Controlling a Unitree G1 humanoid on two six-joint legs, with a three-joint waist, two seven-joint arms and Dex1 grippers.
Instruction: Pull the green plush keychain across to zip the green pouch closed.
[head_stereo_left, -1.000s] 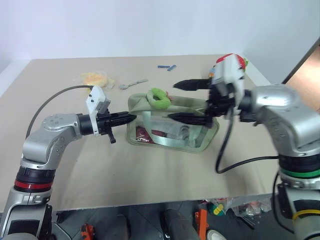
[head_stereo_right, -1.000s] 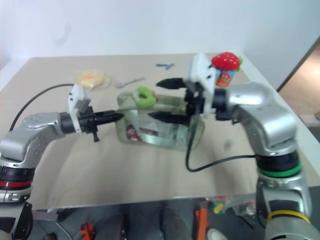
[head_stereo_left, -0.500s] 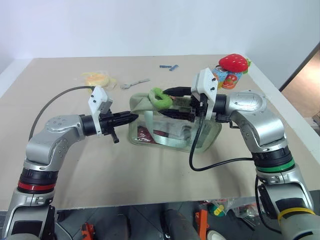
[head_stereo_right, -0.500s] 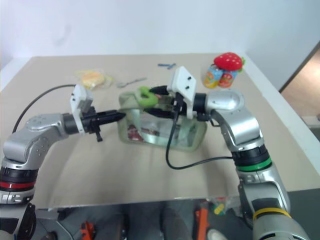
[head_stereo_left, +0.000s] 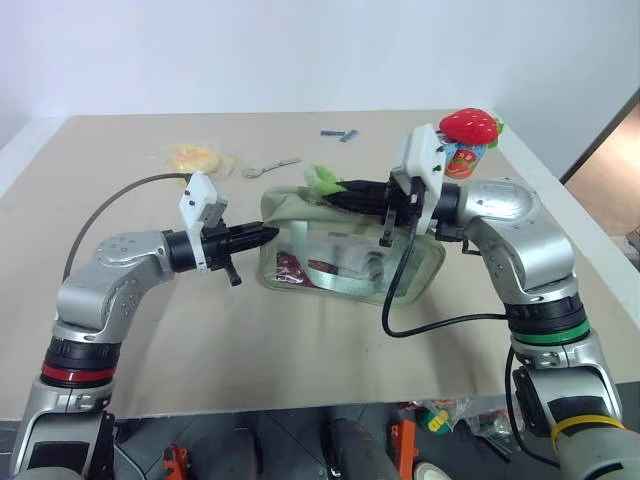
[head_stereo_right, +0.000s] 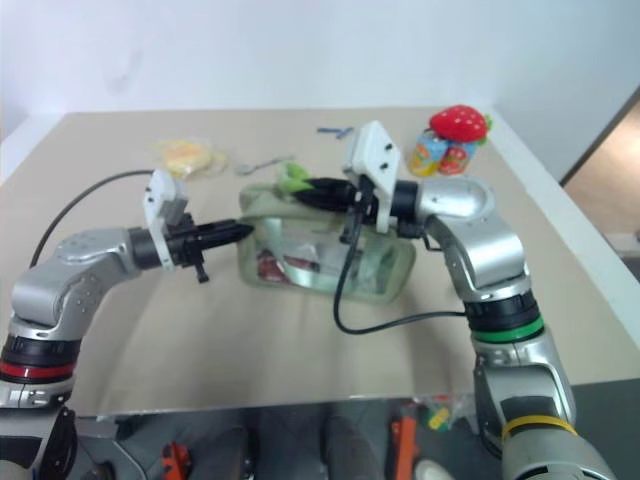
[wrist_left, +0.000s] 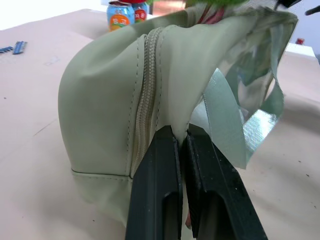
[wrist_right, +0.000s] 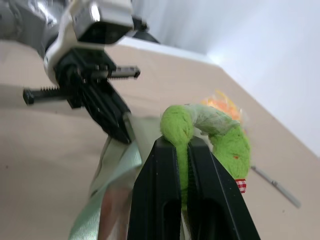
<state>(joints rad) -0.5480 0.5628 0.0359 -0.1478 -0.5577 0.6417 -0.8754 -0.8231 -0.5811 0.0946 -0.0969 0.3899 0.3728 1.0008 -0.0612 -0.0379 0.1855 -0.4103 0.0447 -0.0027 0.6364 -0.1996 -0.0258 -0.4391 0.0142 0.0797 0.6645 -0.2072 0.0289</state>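
A: Item one, the green plush keychain?

B: Lime-green fuzzy ring with a red-checked tab at its base. In the left eye view it sits just above centre of the frame, at the left end of the pouch's top edge. The right gripper is clenched on it; in the right wrist view the two black fingers pinch the ring's near side.

A: Item two, the green pouch?

B: Pale sage fabric with clear window sides, a green strap and small contents visible inside. It stands at centre frame on the tan table. The zipper runs along its top.

A: Left gripper?

B: Clamped on the pouch's left end. In the left wrist view the fingers press a fold of sage fabric between them, just beside the zipper track.

A: Surrounding lots?

B: Red strawberry plush, upper right of the frame, resting on small colourful tins. Yellow packet, upper left. Metal spoon, just right of the packet. Small blue object, upper centre, near the table's far edge. All well apart from the pouch.

A: Cabling?

B: Black cable hanging in a loop from the right arm in front of the pouch.
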